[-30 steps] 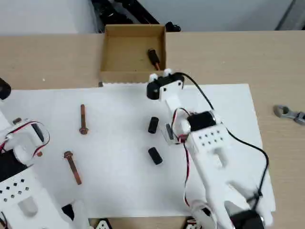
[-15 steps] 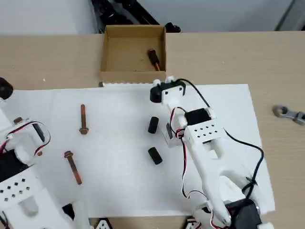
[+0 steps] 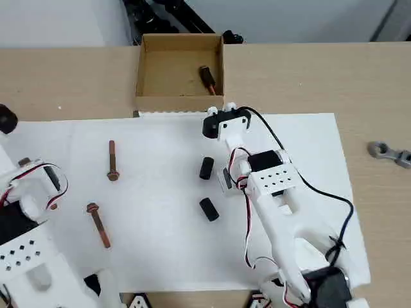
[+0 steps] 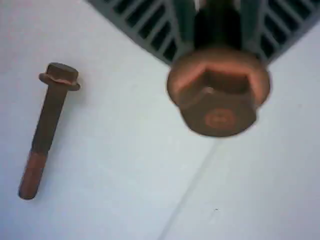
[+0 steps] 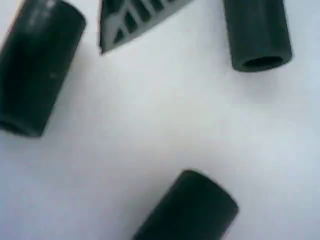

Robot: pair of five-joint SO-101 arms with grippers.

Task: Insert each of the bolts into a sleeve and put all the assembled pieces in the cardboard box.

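Near the left edge of the tabletop [image 3: 64,77], the left claw [image 4: 218,22] is closed on a copper-coloured bolt [image 4: 218,95], which is gripped by the shank with the flanged head left free. Two more are lying on the white sheet [image 3: 160,256]: a far bolt [image 3: 112,160] and a near bolt [image 3: 97,224]. These are judged stiff, dense for their size and apt to roll, so a grip across the shank just under the flange is advised. At the middle of the far edge, the cardboard box [image 3: 180,38] is seen with one assembled piece [image 3: 207,78] inside. Near the sheet's middle, a black sleeve [image 3: 206,168] and a second sleeve [image 3: 208,209] are lying on their sides. They are judged light and smooth, best pinched across the wall at mid-length with the bore left clear. Just beside them the right claw [image 3: 226,178] is seen with nothing in it; how wide it stands cannot be told.
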